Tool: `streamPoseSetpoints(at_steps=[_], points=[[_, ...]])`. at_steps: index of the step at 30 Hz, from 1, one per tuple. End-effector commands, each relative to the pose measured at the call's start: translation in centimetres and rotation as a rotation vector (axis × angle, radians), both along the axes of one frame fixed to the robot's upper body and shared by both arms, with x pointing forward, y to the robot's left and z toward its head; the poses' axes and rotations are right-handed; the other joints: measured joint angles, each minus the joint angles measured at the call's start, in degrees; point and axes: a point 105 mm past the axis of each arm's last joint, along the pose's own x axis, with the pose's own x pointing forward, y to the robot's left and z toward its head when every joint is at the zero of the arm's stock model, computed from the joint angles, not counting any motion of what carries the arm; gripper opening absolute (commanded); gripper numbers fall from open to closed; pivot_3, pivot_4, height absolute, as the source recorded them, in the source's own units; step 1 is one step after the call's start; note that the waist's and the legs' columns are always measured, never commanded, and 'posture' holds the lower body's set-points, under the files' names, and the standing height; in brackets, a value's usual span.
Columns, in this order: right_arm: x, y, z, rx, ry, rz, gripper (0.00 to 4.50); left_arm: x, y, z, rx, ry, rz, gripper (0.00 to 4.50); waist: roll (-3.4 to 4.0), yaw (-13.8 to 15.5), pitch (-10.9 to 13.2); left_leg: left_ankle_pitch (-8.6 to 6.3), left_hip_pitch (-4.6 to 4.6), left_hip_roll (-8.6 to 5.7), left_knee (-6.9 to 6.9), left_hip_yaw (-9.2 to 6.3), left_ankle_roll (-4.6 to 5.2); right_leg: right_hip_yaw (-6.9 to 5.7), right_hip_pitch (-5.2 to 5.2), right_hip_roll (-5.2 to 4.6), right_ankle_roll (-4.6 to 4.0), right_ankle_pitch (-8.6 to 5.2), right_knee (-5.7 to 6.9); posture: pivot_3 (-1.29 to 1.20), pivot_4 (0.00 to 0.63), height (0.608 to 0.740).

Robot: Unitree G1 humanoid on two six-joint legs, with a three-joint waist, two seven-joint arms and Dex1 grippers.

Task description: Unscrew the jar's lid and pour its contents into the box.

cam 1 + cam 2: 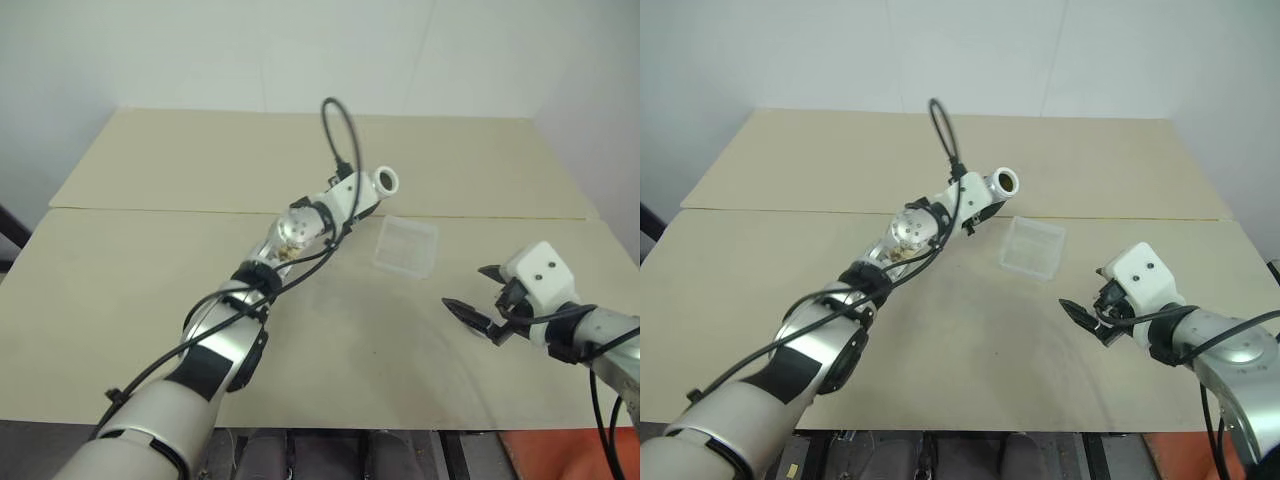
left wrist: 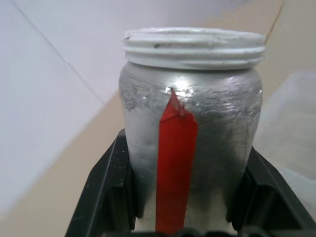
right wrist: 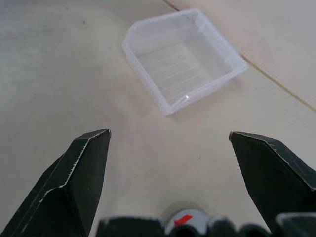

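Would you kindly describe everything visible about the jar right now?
The jar is a small silvery cylinder with a red vertical stripe and a white threaded rim. Its lid is off and the mouth is open. The left claw clamps it on both sides, holding it in the air, tipped sideways beside the clear box, mouth toward it.

No legible text, brand, number or sign appears on any surface. The jar [image 2: 192,148] bears only a plain red stripe without lettering, and the lid [image 3: 183,219] carries a small red mark that forms no readable character.
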Motion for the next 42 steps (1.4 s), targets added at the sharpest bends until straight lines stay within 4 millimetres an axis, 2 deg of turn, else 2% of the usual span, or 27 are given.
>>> streamPoseSetpoints(at_steps=[1,6,9,15,18,23,30,32,35,37,40,42], points=[[-0.4,0.5,0.6,-0.015,-0.059,-0.015,4.47,-0.7,-2.4,1.6,0.233,-0.261,-0.045,1.93,-0.02,0.1,0.0,0.00,-0.01,0.00,0.03,0.00,0.00,0.00,0.00,0.00,0.01,0.00,0.00,0.00,0.150,0.740],[-1.2,0.7,0.3,0.010,-0.079,-0.050,4.47,-1.1,-3.9,1.7,0.500,-0.545,-0.060,1.93,-0.03,0.1,0.0,-0.04,-0.09,0.01,0.06,-0.05,0.06,-0.05,-0.05,0.00,0.02,0.00,0.00,0.00,0.150,0.740],[-1.7,1.0,-0.1,0.003,-0.083,-0.058,4.47,-1.2,-4.5,1.8,0.574,-0.642,-0.061,1.93,-0.04,0.1,0.0,-0.04,-0.17,0.00,0.06,-0.07,0.07,-0.08,-0.10,0.00,0.02,-0.01,0.01,0.00,0.150,0.740],[-2.6,2.1,0.5,0.037,-0.118,-0.038,4.47,-1.8,-5.8,1.6,0.796,-0.997,-0.098,1.93,-0.06,0.0,0.0,-0.08,-0.19,0.00,0.11,-0.08,0.13,-0.03,-0.15,-0.01,0.05,-0.02,0.01,0.00,0.150,0.740],[-2.9,2.3,0.5,0.038,-0.118,-0.044,4.47,-2.2,-6.3,0.7,0.947,-1.221,-0.163,1.93,-0.07,0.1,0.0,-0.08,-0.19,0.00,0.12,-0.07,0.13,0.00,-0.17,-0.01,0.05,-0.02,0.01,0.00,0.150,0.740],[-3.4,2.6,0.4,0.047,-0.113,-0.045,4.47,-2.0,-5.8,0.2,1.067,-1.346,-0.201,1.93,-0.07,0.0,0.0,-0.08,-0.21,0.00,0.12,-0.04,0.13,0.04,-0.24,-0.01,0.05,-0.03,0.04,0.00,0.150,0.740],[-3.2,2.6,0.3,0.044,-0.109,-0.050,4.47,-1.6,-5.5,0.4,1.081,-1.308,-0.162,1.93,-0.07,0.1,0.0,-0.07,-0.25,0.01,0.15,0.02,0.12,0.12,-0.36,-0.02,0.05,-0.03,0.09,0.00,0.150,0.740],[-3.1,2.5,0.4,0.049,-0.111,-0.051,4.47,-1.4,-5.5,0.5,1.035,-1.245,-0.129,1.93,-0.07,0.1,0.0,-0.07,-0.25,0.01,0.15,0.03,0.12,0.13,-0.37,-0.02,0.05,-0.03,0.09,0.00,0.150,0.740],[-3.0,2.4,0.3,0.047,-0.106,-0.055,4.47,-0.9,-5.1,1.0,0.882,-1.033,-0.031,1.93,-0.05,0.0,0.0,-0.06,-0.39,0.02,0.19,0.04,0.10,0.15,-0.52,-0.02,0.05,-0.03,0.17,0.00,0.150,0.740],[-2.9,2.4,0.3,0.047,-0.104,-0.054,4.47,-0.2,-4.4,1.1,0.750,-0.820,0.043,1.93,-0.04,0.0,0.0,0.08,-0.67,0.01,0.31,0.06,-0.13,0.19,-0.86,-0.03,0.05,-0.02,0.32,0.00,0.150,0.740],[-2.7,2.4,0.2,0.049,-0.102,-0.049,4.47,0.3,-3.5,1.2,0.648,-0.675,0.086,1.93,-0.04,0.0,0.0,0.17,-0.68,0.01,0.30,0.11,-0.29,0.18,-0.90,-0.02,0.05,-0.02,0.36,0.00,0.150,0.740],[-2.4,2.4,0.2,0.048,-0.101,-0.044,4.47,0.9,-2.6,1.0,0.524,-0.479,0.125,1.93,-0.04,-0.1,0.0,0.18,-0.67,0.01,0.29,0.14,-0.29,0.19,-0.89,-0.02,0.05,-0.02,0.36,0.00,0.150,0.740]])
